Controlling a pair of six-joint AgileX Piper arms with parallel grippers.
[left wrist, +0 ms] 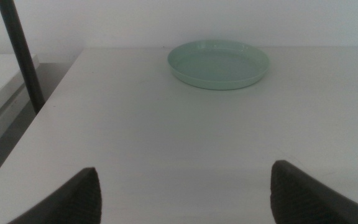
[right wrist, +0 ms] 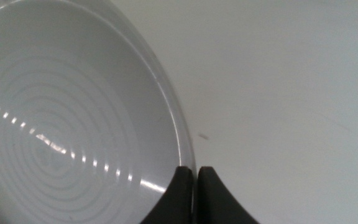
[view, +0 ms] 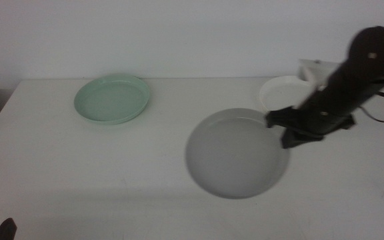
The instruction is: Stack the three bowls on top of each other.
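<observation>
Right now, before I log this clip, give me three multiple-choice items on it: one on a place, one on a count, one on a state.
1. Where is the green bowl?
A. on the grey bowl
B. alone on the table, apart from the other two
C. in the left gripper

2. How many bowls are in view?
A. two
B. three
C. four

3. What is the right gripper doing?
A. shut on the grey bowl's rim
B. open above the white bowl
C. out of view

Answers:
1 B: the green bowl sits by itself on the table, and the left gripper is open with nothing between its jaws.
2 B: green, grey bowl and white bowl.
3 A: the right gripper pinches the grey rim.
</observation>
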